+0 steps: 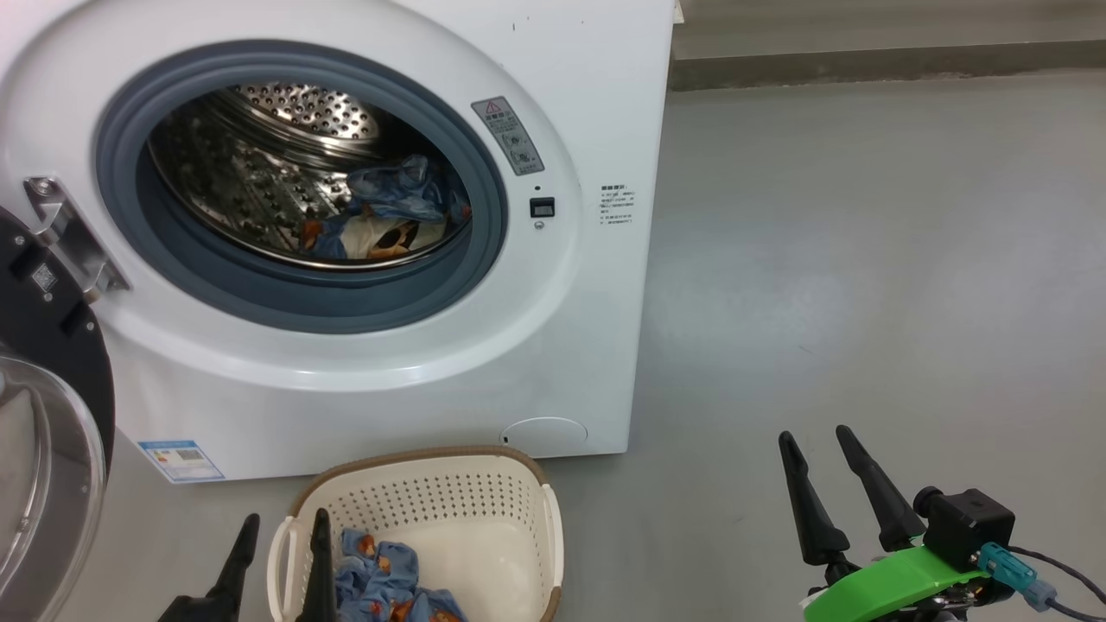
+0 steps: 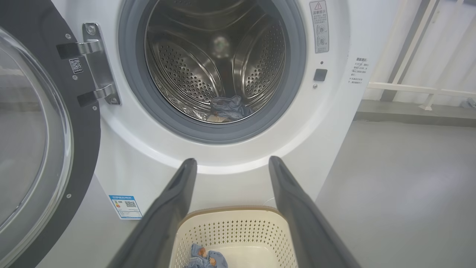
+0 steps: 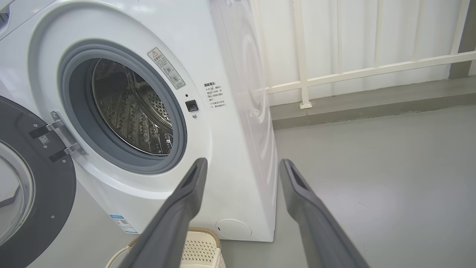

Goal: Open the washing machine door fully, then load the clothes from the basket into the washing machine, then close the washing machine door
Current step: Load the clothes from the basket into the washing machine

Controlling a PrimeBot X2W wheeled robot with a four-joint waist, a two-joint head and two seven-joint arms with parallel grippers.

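Clothes (image 1: 389, 587) by wide, empty left pincer (image 1: 287, 518)

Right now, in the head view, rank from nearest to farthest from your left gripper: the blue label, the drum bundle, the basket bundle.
1. The basket bundle, right beside the left gripper, bottom of view.
2. The blue label, low on the washing machine front, leftward.
3. The drum bundle, inside the machine, higher up.

White washing machine (image 1: 346, 380), black-rimmed door (image 1: 60, 337), cream perforated basket (image 1: 432, 505) with brown rim, blue orange-figured clothes (image 1: 389, 579)
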